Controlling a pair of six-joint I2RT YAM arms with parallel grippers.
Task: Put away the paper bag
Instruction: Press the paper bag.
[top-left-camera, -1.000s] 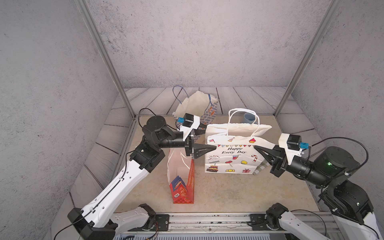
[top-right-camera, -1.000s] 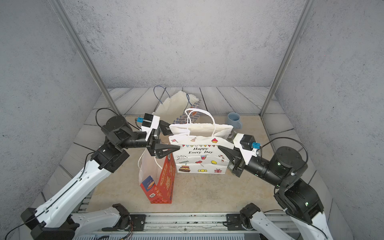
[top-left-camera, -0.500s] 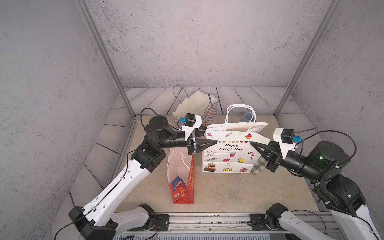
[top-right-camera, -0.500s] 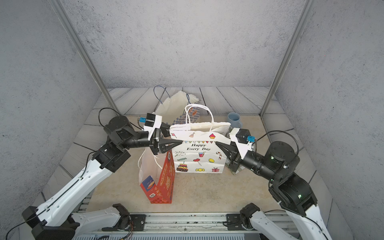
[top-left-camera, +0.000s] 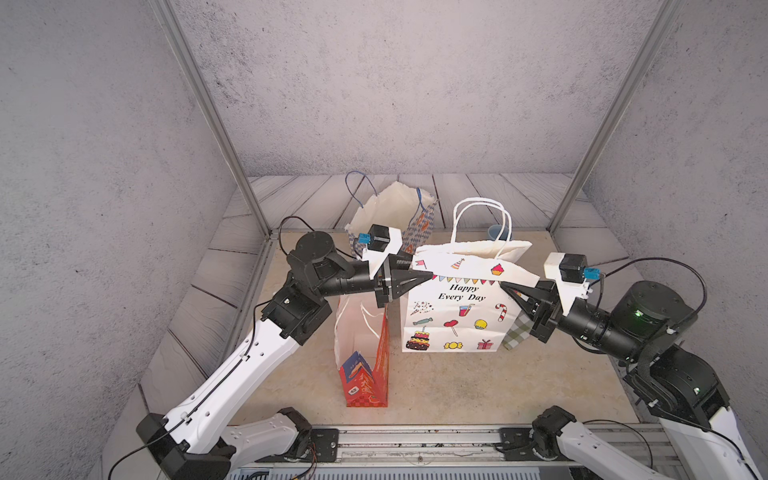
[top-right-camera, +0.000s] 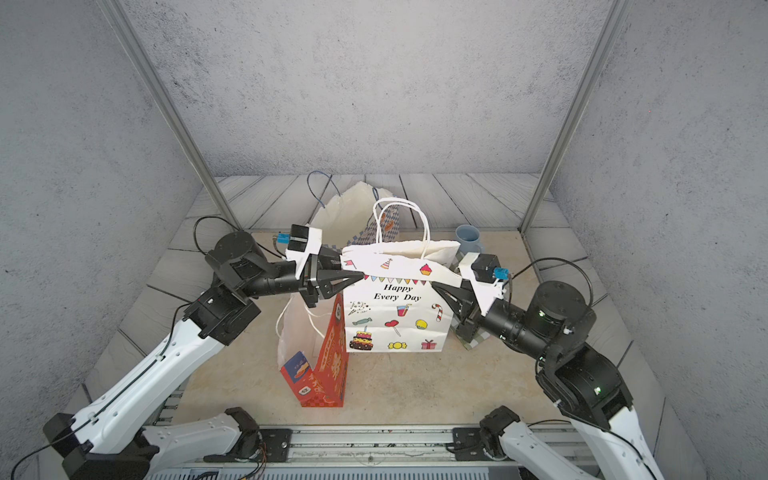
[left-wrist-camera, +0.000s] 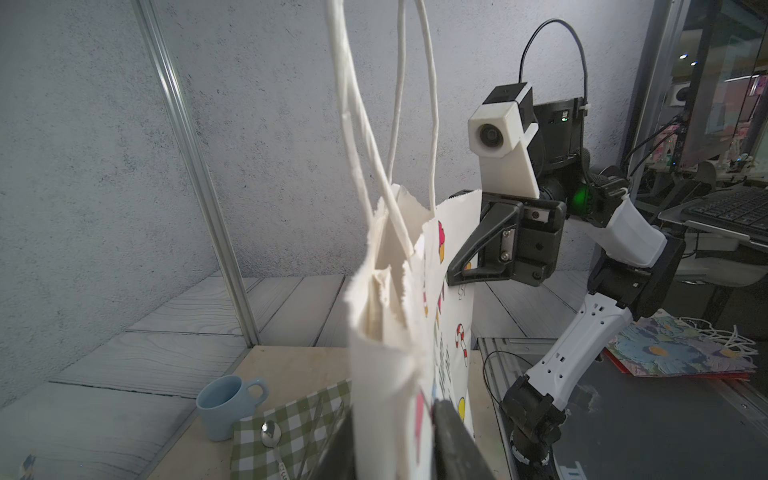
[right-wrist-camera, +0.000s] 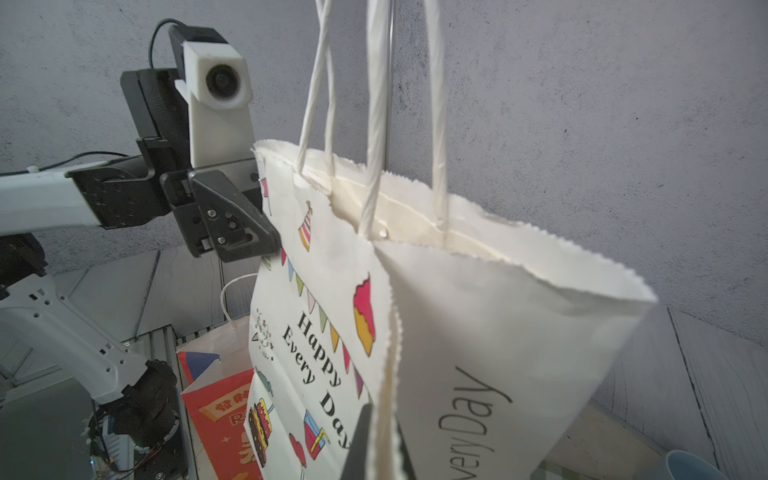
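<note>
We saw a red and white gift bag standing open on the beige tabletop, just below the jaws of the left gripper. Behind those jaws, toward the back wall, stood a blue-patterned bag with blue handles. Beneath the jaws of the right gripper we found a green checked cloth lying flat with a spoon on it, a light blue cup just beside the cloth, and a flowered bag lying off the table, well apart from both.
</note>
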